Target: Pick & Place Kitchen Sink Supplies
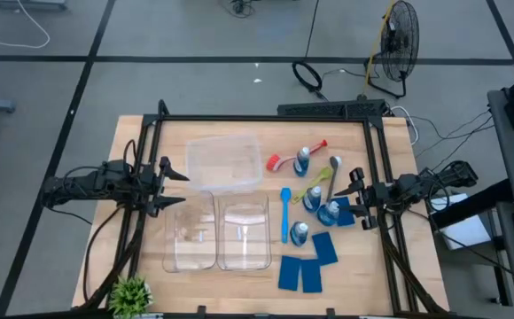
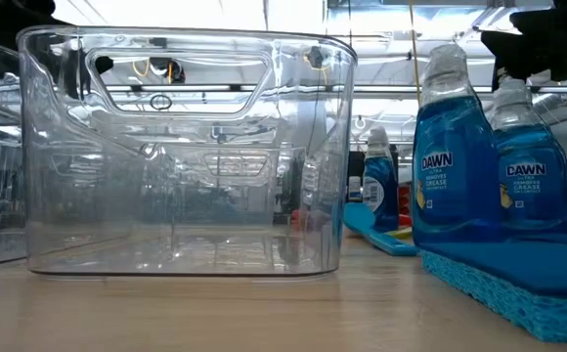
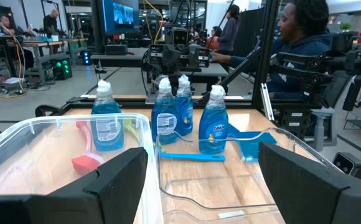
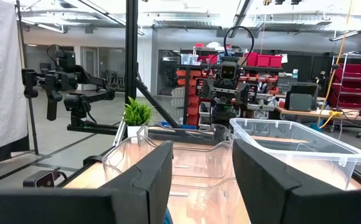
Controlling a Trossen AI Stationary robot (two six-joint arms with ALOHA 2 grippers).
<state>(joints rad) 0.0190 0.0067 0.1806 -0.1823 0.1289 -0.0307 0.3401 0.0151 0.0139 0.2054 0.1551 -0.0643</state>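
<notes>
Bench (image 1: 133, 142) holds three clear bins (image 1: 224, 162). Blue sponges (image 1: 303, 272), brushes (image 1: 285, 214) and soap bottles (image 1: 329, 213) cluster just beside the right gripper (image 1: 356, 197), fingers apart, empty. Left gripper (image 1: 175, 188) wide open, well apart from them.

"DAWN" on blue bottles (image 2: 457, 156)

Seen from overhead, one camera looks straight down on the whole wooden table (image 1: 239, 128). Another sits at tabletop level, close against a clear bin (image 2: 181, 156) and blue bottles (image 2: 452, 156). Each wrist camera faces inward across the table toward the opposite arm; the left one shares those bottles (image 3: 165, 115), the right the bins (image 4: 292, 146).
</notes>
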